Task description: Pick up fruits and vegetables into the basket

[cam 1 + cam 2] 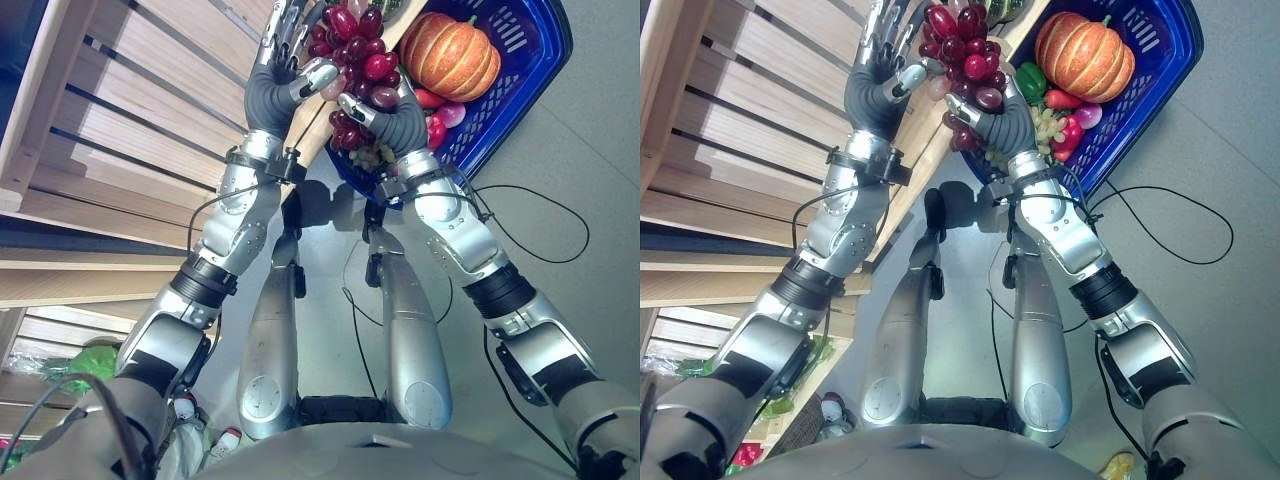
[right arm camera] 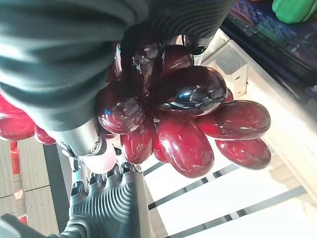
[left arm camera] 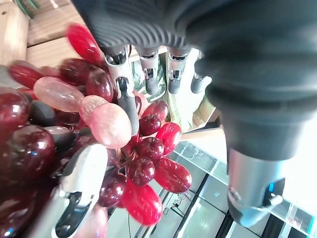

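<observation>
Risk was the red grape bunch (image 1: 352, 45) slipping or shedding before it cleared the blue basket (image 1: 528, 60) rim, since the loose cluster hung between both hands. Right hand (image 1: 1012, 122) fingers curled round its lower part; left hand (image 1: 272, 95) fingers mostly straight, thumb clear of the bunch beside the wooden shelf (image 1: 120, 110).

Red grapes held at top centre, beside basket.
Left hand (image 1: 272, 92) and right hand (image 1: 398, 122) flank the red grape bunch (image 1: 352, 50); blue basket (image 1: 528, 70) upper right holds a pumpkin (image 1: 451, 56).
</observation>
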You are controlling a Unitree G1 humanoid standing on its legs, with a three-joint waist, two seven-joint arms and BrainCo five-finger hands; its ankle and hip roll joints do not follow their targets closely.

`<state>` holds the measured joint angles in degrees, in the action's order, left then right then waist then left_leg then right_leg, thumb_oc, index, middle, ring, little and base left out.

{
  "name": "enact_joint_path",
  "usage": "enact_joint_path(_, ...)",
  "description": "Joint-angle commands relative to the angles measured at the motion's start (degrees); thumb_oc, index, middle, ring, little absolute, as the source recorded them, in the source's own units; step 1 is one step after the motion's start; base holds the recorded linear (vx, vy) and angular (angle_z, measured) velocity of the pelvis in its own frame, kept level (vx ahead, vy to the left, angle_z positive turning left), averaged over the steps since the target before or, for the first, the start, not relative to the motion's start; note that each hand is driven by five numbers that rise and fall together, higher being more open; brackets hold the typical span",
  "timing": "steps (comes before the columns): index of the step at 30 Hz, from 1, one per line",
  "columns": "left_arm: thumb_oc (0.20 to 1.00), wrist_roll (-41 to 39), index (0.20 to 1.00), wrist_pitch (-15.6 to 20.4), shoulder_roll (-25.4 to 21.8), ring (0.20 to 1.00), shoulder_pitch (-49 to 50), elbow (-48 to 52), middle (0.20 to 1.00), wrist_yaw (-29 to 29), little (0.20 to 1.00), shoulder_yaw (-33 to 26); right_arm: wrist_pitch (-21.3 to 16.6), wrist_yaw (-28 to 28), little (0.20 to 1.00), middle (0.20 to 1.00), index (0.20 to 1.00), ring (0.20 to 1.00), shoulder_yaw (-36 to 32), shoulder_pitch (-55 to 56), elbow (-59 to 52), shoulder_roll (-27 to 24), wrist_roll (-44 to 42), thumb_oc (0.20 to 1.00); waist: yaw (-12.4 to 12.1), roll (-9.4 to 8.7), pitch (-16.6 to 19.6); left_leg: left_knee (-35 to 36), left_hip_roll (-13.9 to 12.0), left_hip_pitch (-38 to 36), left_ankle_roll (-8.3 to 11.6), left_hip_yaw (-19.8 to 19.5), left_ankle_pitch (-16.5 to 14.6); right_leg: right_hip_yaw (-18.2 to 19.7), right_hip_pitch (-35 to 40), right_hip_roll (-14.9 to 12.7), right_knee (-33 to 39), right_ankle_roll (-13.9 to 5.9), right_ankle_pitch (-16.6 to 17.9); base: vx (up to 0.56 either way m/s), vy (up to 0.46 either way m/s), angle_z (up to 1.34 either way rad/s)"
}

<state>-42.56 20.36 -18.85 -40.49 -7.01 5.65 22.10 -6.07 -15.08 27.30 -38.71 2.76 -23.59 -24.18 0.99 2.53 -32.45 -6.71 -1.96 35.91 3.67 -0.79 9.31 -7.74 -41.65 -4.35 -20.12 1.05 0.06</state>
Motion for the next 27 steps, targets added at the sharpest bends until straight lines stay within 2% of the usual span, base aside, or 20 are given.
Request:
enact_joint_path(1,1.000,3.04,1.000,2.82,0.71,1.000,0.58,1.22,1.000,1.83,1.000,-1.90,-5.62,0.16,0.200,0.200,0.200,0.200,-2.17,-2.39,-6.80,3.41,0.32,0.200,-0.47,-1.96,2.66,-3.81,4.53,0.97,-1.55,0.82,-5.33,-0.52,3.84,1.16,5.25,-5.67,1.64,0.00,0.000,0.00)
enact_joint_path(5,1.000,7.55,1.000,4.52,0.37,1.000,0.35,-1.36,1.000,5.07,1.000,-2.60,-6.20,-0.02,0.200,0.200,0.200,0.200,-2.52,-2.36,-6.11,3.56,0.66,0.200,-0.41,-1.89,2.66,-4.04,4.40,0.97,-1.46,0.93,-5.39,-0.45,3.67,1.19,4.81,-5.65,1.48,0.00,0.000,0.00)
enact_joint_path(13,1.000,7.59,1.000,6.92,-0.27,1.000,0.59,-4.21,1.000,7.31,1.000,-4.56,-6.47,0.13,0.200,0.200,0.200,0.200,-3.37,-2.13,-5.73,3.15,0.36,0.200,-0.40,-1.85,2.66,-4.44,4.39,1.13,-1.30,0.96,-5.48,-0.40,3.52,1.16,4.37,-5.59,1.23,0.00,0.000,0.00)
enact_joint_path(16,1.000,8.44,1.000,8.02,-0.41,1.000,1.03,-5.68,1.000,9.91,1.000,-5.86,-7.26,-0.26,0.200,0.200,0.200,0.200,-3.80,-1.49,-5.12,3.14,0.72,0.200,-0.46,-1.72,2.66,-4.69,4.36,1.30,-1.19,0.98,-5.55,-0.37,3.31,1.06,4.04,-5.57,1.00,0.00,0.000,0.00)
enact_joint_path(23,1.000,12.37,1.000,9.64,-1.09,1.000,2.10,-11.64,1.000,15.97,1.000,-8.81,-9.67,-4.32,0.200,0.200,0.200,0.200,-6.34,0.38,-3.76,2.57,1.89,0.200,-0.17,-1.57,2.66,-4.93,4.20,1.28,-0.95,1.12,-5.79,-0.22,3.02,1.15,3.30,-5.56,0.40,0.00,0.005,0.00)
enact_joint_path(27,1.000,14.64,1.000,9.55,-1.62,1.000,2.19,-16.03,1.000,18.38,1.000,-9.45,-12.17,-9.23,0.200,0.200,0.200,0.200,-8.62,1.64,-1.51,2.16,2.19,0.200,0.22,-1.51,2.66,-5.07,4.04,1.47,-0.84,1.34,-5.89,-0.01,2.67,1.25,2.97,-5.62,0.17,0.00,0.009,0.00)
